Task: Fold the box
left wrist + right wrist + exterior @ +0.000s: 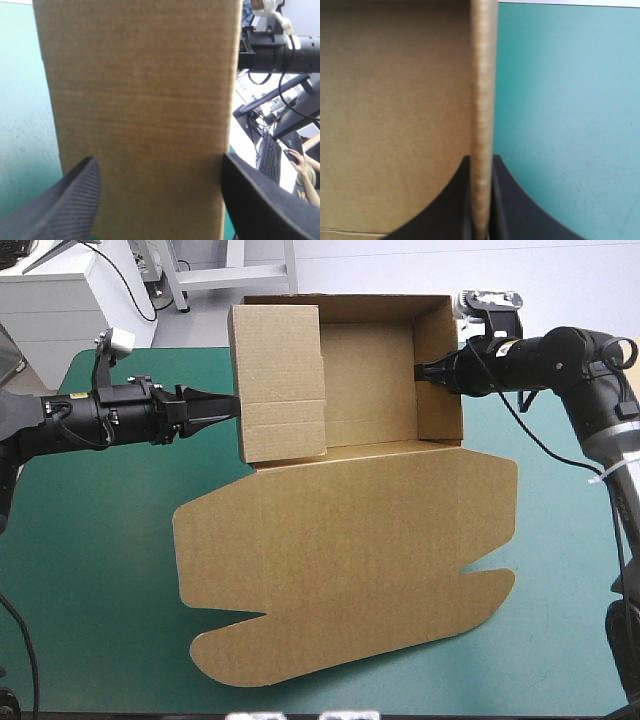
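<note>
The brown box [365, 380] stands at the far middle of the table with its walls raised. Its wide lid [350, 560] lies flat toward the near edge. The tall left wall panel [278, 380] leans in over the tray. My left gripper [228, 406] is at that panel's outer face. In the left wrist view the left gripper [157, 165] is open, its fingers [75, 200] wide apart, with the panel [140, 100] filling the space ahead. My right gripper [425, 372] is shut on the right wall [440, 370]. The right wrist view shows the right gripper [481, 160] pinching the wall's edge [482, 75].
The lid's rounded tabs [240, 665] reach close to the table's near edge. Bare teal-green cover [90, 570] lies on both sides of the box. The box's back wall [345, 302] stands at the table's far edge.
</note>
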{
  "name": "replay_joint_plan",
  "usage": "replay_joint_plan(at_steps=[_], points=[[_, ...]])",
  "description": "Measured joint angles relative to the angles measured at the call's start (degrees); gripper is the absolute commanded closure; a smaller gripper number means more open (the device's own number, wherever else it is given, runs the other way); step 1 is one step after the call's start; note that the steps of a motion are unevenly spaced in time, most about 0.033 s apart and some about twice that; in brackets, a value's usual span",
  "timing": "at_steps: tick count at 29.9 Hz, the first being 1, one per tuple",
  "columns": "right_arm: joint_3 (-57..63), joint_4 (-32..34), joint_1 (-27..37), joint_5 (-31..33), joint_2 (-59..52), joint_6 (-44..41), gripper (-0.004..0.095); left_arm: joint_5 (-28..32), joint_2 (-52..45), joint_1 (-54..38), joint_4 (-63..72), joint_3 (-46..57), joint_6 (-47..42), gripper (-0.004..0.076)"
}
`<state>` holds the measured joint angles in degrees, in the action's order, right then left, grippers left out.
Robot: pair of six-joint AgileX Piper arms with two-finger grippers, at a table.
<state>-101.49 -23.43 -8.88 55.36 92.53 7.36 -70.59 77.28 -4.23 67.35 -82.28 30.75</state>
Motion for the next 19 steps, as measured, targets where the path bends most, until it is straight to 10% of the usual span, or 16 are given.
replay_joint_plan(at_steps=[19], points=[[0.0, 9.9, -7.5, -0.5, 1.8, -5.0, 0.0921, 5.1, 0.0, 7.2, -16.2, 0.0, -6.4, 0.0216]])
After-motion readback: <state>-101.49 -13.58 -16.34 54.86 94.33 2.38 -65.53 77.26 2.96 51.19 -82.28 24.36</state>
